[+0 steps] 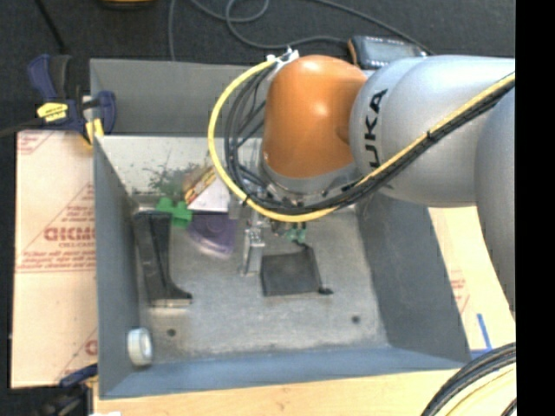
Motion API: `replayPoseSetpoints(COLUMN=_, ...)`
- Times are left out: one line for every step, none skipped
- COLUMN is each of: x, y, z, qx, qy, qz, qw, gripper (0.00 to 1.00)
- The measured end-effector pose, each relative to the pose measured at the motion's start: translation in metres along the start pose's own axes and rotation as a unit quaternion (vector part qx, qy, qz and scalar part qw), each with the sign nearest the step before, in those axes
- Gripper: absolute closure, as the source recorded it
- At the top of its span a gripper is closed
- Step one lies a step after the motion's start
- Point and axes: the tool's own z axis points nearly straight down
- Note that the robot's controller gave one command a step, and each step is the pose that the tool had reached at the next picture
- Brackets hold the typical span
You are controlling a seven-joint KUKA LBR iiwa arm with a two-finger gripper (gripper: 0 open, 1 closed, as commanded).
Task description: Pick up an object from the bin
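Since the fingers (252, 251) look spread apart with nothing between them, hanging right over the far edge of the flat dark grey square (290, 274) mid-bin, I'd drop straight down and straddle that edge tbh. Watch the purple thing (213, 234) just left so it doesn't get pinched too.

robotics laboratory test cell. indicators: industrial robot arm (434, 137) with exposed yellow cabling (211, 137), stationed over a grey metal bin (408, 276); loose cables (171, 24) routed across the dark floor (52, 7).
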Motion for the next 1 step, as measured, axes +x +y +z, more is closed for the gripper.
replayPoseSetpoints(x=-0.0014, y=-0.0006, z=-0.0045, qx=0.000, qy=-0.0038, qz=0.001, qw=1.0000, gripper=0.00)
